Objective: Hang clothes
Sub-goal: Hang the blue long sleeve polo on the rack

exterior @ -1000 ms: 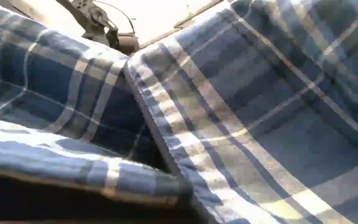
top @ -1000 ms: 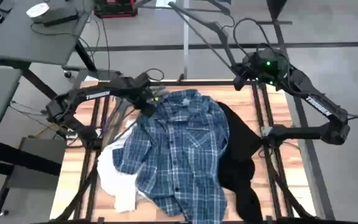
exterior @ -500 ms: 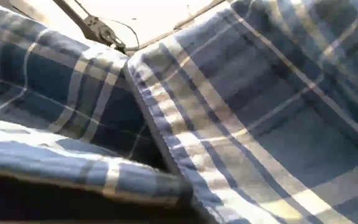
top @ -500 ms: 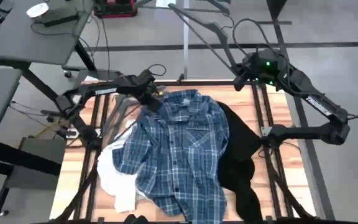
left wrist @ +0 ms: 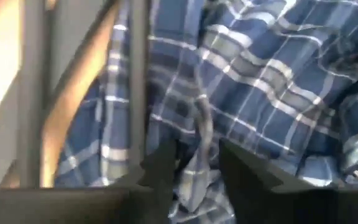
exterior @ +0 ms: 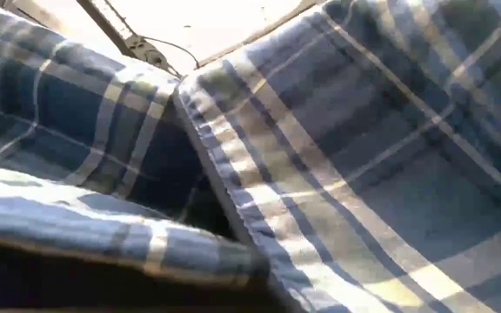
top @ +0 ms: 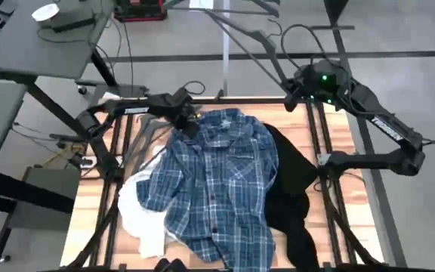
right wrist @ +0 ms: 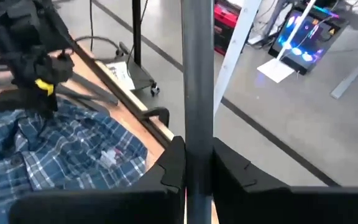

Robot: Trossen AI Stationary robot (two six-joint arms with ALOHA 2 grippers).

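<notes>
Plaid shirt (top: 221, 185) mid-table, atop white top (top: 138, 215) at left, black top (top: 293, 196) at right.

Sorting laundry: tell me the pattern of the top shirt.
Blue-and-white plaid shirt, clearest in the high view.

Blue-and-white plaid shirt (top: 221, 181) lies spread open, overlapping a crumpled white top (top: 140, 215) and black top (top: 293, 196).

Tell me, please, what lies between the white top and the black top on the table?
In the high view, the plaid shirt lies spread between the white top and the black top, overlapping both.
</notes>
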